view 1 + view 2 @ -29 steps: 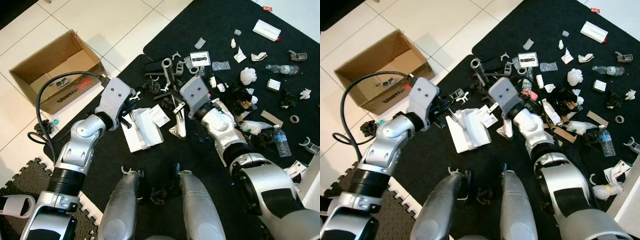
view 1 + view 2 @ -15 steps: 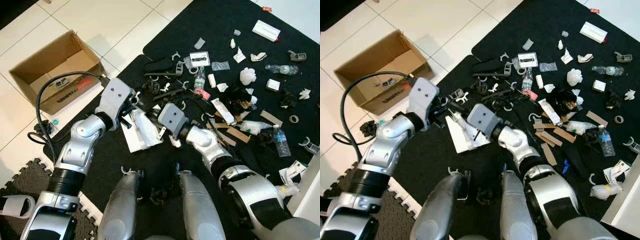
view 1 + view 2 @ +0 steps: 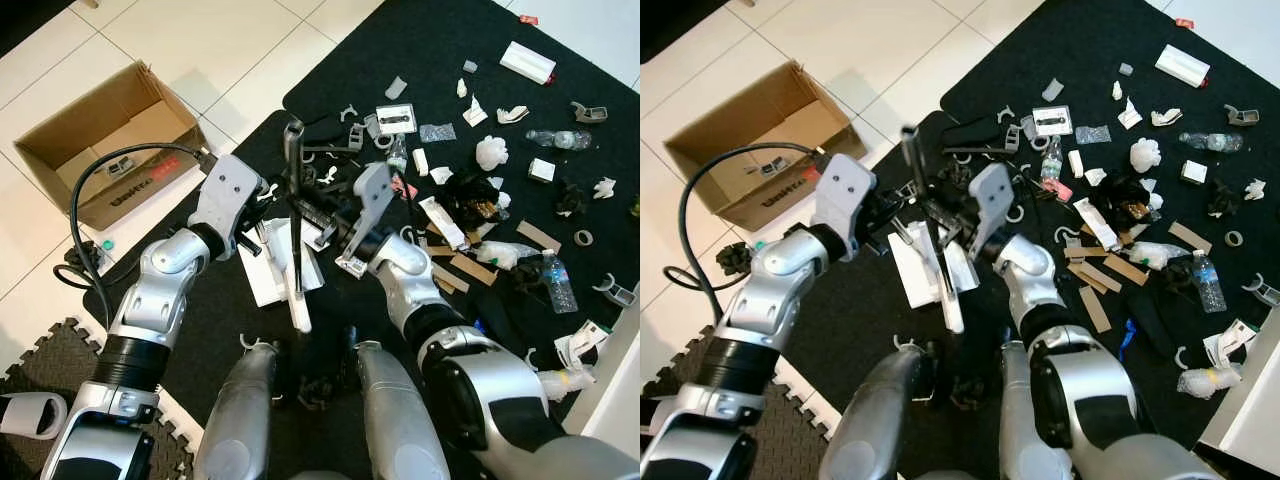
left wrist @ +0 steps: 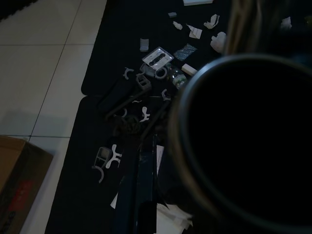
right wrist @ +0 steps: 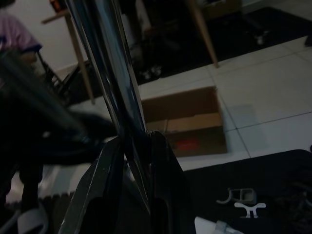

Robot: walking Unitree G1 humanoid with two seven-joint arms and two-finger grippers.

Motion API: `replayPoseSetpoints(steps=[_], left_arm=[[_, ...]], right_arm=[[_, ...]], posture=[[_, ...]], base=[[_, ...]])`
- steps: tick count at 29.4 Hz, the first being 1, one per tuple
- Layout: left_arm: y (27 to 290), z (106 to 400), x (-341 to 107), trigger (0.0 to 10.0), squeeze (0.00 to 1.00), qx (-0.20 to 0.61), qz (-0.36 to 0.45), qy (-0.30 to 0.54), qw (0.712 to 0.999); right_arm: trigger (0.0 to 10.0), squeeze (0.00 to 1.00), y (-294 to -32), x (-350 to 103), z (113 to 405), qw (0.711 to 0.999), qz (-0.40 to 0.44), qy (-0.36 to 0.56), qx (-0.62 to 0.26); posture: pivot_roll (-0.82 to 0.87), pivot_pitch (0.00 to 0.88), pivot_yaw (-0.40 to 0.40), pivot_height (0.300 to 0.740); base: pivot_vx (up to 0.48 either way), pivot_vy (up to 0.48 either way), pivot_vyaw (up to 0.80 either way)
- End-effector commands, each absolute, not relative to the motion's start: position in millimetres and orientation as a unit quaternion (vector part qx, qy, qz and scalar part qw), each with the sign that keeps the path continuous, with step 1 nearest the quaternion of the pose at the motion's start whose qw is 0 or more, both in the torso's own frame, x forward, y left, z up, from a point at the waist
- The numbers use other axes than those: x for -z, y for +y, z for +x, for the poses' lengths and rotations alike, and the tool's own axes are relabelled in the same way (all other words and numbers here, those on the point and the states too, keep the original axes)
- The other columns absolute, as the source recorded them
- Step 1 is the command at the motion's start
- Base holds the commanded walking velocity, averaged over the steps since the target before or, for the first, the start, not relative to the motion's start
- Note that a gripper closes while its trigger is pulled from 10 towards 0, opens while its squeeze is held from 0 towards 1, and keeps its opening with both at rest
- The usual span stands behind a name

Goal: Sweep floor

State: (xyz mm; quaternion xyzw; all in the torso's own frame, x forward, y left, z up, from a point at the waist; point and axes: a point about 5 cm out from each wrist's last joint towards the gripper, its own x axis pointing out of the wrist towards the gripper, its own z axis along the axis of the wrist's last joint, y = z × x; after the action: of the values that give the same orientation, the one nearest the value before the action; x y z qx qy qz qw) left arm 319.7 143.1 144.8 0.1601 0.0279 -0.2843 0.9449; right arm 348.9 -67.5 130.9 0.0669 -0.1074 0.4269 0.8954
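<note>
Black mat (image 3: 330, 330) is littered with scraps (image 3: 470, 200), so most of the sweeping is left, I judge. The broom handle (image 3: 295, 215) stands just beside a white dustpan (image 3: 285, 262). The right tool (image 5: 134, 161) is clamped on that handle; the left tool (image 3: 262, 215) reaches over the dustpan, its opening unclear.

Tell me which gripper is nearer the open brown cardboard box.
Left. The left gripper sits over the black mat beside the open brown cardboard box; the right gripper, clamping the metal broom handle, is farther.
</note>
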Motion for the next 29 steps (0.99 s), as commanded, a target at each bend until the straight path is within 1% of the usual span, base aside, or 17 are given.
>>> replayPoseSetpoints(steps=[1, 4, 5, 10, 14, 16, 23, 25, 27, 29], left_arm=[[138, 309, -108, 10.0, 0.00, 0.302, 0.138, 0.103, 0.938], [138, 309, -108, 10.0, 0.00, 0.302, 0.138, 0.103, 0.938], [138, 309, -108, 10.0, 0.00, 0.302, 0.138, 0.103, 0.938], [137, 309, -108, 10.0, 0.00, 0.302, 0.138, 0.103, 0.938], [138, 308, -108, 10.0, 0.00, 0.303, 0.139, 0.104, 0.937], [139, 308, -108, 10.0, 0.00, 0.303, 0.139, 0.104, 0.937], [139, 308, -108, 10.0, 0.00, 0.303, 0.139, 0.104, 0.937], [139, 309, -108, 10.0, 0.00, 0.304, 0.139, 0.104, 0.937], [138, 309, -108, 10.0, 0.00, 0.305, 0.139, 0.103, 0.937], [138, 309, -108, 10.0, 0.00, 0.305, 0.138, 0.103, 0.937]], right_arm=[[10.0, 0.00, -72, -136, 353, 0.902, 0.095, -0.118, -0.404], [10.0, 0.00, -76, -142, 356, 0.906, 0.091, -0.132, -0.393], [10.0, 0.00, -80, -152, 360, 0.907, 0.089, -0.152, -0.384], [10.0, 0.00, -82, -165, 362, 0.901, 0.058, -0.181, -0.391], [10.0, 0.00, -78, -180, 359, 0.884, -0.040, -0.239, -0.399], [10.0, 0.00, -76, -184, 357, 0.877, -0.070, -0.257, -0.400], [10.0, 0.00, -73, -189, 356, 0.869, -0.094, -0.276, -0.400], [10.0, 0.00, -66, -188, 353, 0.863, -0.110, -0.284, -0.402], [10.0, 0.00, -54, -176, 345, 0.856, -0.134, -0.278, -0.416], [10.0, 0.00, -50, -170, 342, 0.853, -0.144, -0.274, -0.420]], posture=[[0.11, 0.392, -0.034, 0.740], [0.11, 0.392, -0.034, 0.740], [0.11, 0.391, -0.035, 0.740], [0.11, 0.390, -0.035, 0.740], [0.12, 0.391, -0.033, 0.740], [0.12, 0.387, -0.031, 0.740], [0.12, 0.385, -0.029, 0.740], [0.12, 0.385, -0.029, 0.740], [0.13, 0.388, -0.029, 0.740], [0.13, 0.388, -0.029, 0.740]], base=[[0.000, 0.000, 0.00], [0.000, 0.000, 0.00], [0.000, 0.000, 0.00], [0.000, 0.000, 0.00], [0.000, 0.000, 0.00], [0.000, 0.000, 0.00], [0.000, 0.000, 0.00], [0.000, 0.000, 0.00], [0.000, 0.000, 0.00], [0.000, 0.000, 0.00]])
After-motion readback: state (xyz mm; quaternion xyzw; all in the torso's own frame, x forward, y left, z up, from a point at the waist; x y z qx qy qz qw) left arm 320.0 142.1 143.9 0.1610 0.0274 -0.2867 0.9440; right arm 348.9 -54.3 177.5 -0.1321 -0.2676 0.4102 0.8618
